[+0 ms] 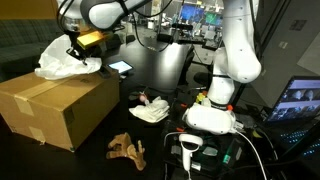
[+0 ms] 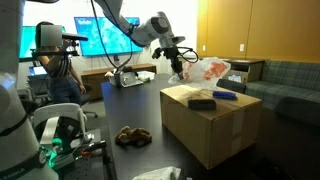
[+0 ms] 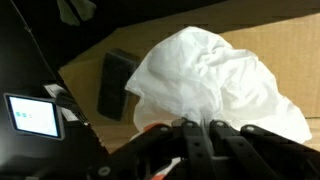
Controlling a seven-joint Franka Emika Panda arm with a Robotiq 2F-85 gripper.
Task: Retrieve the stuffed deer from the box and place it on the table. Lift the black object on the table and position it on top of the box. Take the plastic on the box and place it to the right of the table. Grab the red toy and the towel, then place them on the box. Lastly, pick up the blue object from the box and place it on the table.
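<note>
My gripper (image 1: 78,50) (image 2: 177,65) (image 3: 198,125) is shut on the crumpled white plastic (image 1: 62,64) (image 2: 208,70) (image 3: 215,70) and holds it over the far end of the cardboard box (image 1: 55,105) (image 2: 205,130) (image 3: 275,35). The black object (image 2: 202,102) (image 3: 117,85) and the blue object (image 2: 225,95) lie on the box top. The brown stuffed deer (image 1: 128,150) (image 2: 132,136) lies on the dark table in front of the box. The white towel (image 1: 152,112) lies on the table with the red toy (image 1: 146,99) on it.
A lit phone or tablet (image 1: 120,68) (image 3: 30,115) lies on the table beside the box. The robot's white base (image 1: 212,115) stands near the towel. A person (image 2: 58,70) stands at the back by monitors. A couch (image 2: 285,80) stands behind the box.
</note>
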